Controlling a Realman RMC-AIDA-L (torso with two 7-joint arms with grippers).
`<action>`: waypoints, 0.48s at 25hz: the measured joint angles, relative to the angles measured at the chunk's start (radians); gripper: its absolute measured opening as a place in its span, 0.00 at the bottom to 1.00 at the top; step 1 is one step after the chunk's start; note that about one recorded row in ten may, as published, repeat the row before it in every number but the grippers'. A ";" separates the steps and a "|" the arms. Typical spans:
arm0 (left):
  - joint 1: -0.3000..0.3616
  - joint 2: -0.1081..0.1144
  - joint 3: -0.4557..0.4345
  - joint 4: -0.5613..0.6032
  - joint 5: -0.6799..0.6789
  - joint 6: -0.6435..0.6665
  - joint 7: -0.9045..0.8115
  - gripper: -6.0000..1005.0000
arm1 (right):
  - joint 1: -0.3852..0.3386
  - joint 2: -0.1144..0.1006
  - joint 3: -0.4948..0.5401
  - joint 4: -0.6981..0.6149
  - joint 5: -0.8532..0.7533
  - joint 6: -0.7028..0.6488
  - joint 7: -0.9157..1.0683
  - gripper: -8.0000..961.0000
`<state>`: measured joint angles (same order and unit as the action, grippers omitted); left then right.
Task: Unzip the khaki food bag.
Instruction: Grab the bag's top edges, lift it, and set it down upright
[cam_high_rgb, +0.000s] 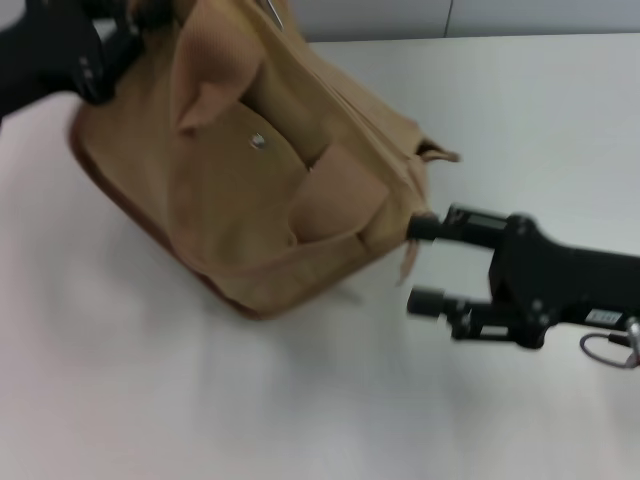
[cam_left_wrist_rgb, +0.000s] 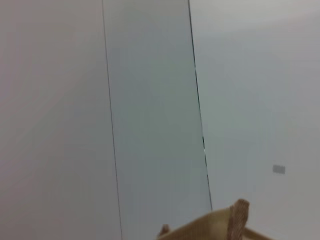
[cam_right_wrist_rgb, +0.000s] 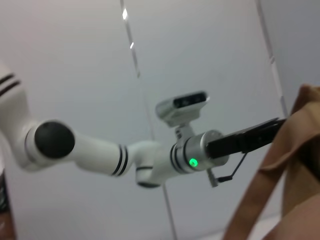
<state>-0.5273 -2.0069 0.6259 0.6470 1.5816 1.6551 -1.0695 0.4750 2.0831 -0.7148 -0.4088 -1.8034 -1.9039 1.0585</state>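
The khaki food bag (cam_high_rgb: 270, 170) sits tipped on the bench (cam_high_rgb: 120, 400), its top seam running away toward the left pincer (cam_high_rgb: 125, 25), which grips the bag. My right pincer (cam_high_rgb: 425, 265) is released, touching the near end.

Tilted khaki food bag (cam_high_rgb: 250, 190) between hands
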 joint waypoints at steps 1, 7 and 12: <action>-0.003 0.001 0.000 0.014 -0.009 0.005 0.000 0.09 | -0.006 0.000 0.000 0.005 0.034 -0.001 0.000 0.80; 0.004 -0.030 0.024 0.070 -0.023 0.051 0.075 0.09 | -0.067 -0.002 0.000 0.037 0.246 0.006 0.000 0.80; 0.026 -0.064 0.180 -0.015 -0.005 0.021 0.217 0.09 | -0.091 -0.002 0.059 0.069 0.303 0.023 0.000 0.80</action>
<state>-0.5010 -2.0710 0.8061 0.6320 1.5766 1.6765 -0.8524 0.3845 2.0808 -0.6556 -0.3403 -1.5007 -1.8812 1.0581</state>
